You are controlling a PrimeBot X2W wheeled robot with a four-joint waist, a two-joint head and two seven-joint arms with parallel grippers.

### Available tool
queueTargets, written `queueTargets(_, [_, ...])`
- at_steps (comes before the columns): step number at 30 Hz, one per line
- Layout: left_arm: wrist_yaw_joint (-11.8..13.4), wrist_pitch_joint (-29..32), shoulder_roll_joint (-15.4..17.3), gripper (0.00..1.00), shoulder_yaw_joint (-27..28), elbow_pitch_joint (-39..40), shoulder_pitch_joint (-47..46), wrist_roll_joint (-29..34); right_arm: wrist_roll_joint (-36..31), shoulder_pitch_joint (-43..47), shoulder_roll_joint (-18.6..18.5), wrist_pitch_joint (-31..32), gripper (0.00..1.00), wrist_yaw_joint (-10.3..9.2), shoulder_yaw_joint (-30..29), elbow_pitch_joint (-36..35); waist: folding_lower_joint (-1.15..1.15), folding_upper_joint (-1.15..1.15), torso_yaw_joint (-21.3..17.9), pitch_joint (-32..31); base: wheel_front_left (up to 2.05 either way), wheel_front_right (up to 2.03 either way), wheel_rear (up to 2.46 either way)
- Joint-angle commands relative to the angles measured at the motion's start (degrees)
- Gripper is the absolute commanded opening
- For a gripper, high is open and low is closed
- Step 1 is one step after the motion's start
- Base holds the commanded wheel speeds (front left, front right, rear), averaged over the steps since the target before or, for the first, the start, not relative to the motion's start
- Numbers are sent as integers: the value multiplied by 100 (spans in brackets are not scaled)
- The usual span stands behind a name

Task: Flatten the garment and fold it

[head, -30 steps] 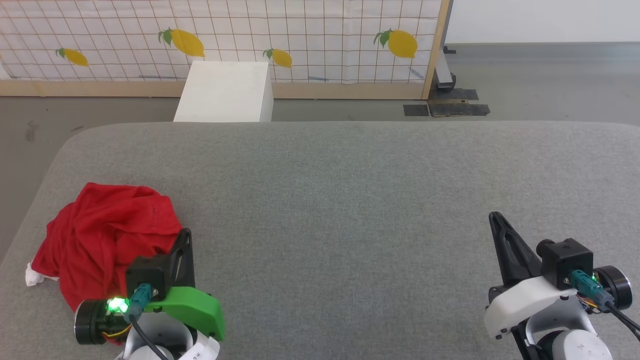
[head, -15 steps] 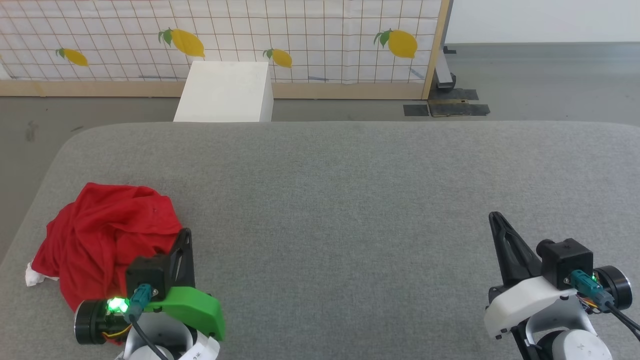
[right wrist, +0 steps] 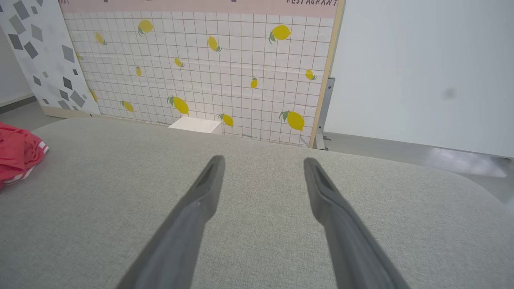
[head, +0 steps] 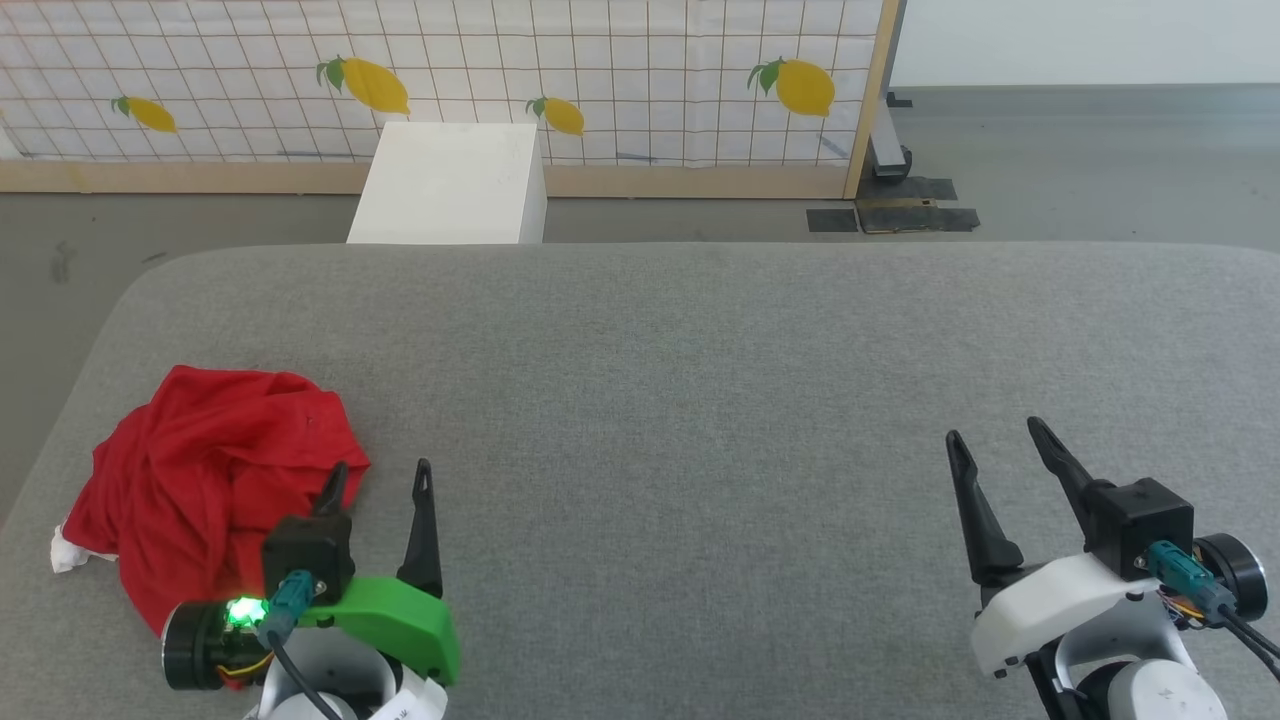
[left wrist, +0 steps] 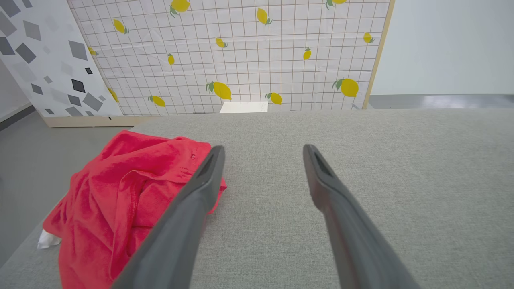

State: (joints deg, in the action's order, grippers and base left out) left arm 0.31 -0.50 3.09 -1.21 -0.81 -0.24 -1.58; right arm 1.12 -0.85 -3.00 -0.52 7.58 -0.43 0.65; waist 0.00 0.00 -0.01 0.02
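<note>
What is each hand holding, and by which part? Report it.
Nothing is held. The left hand stands open at the edge of the crumpled garment, no cloth in its grip; the right hand stands open above the grey surface.

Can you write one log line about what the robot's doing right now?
garment: crumpled heap, unfolded | left hand: open, empty, beside garment | right hand: open, empty, over grey pad
</note>
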Motion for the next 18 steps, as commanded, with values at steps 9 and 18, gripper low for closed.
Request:
queueTargets(9, [123, -162, -3, 100, -180, -112, -68, -105, 185, 99, 2, -153, 100, -1, -84, 101, 0, 0, 6, 5, 0, 0, 0])
queueTargets(18, [219, -267, -4, 100, -273, -172, -85, -182, 287, 137, 3, -258, 100, -2, -152, 173, 0, 0, 61, -1, 0, 0, 0])
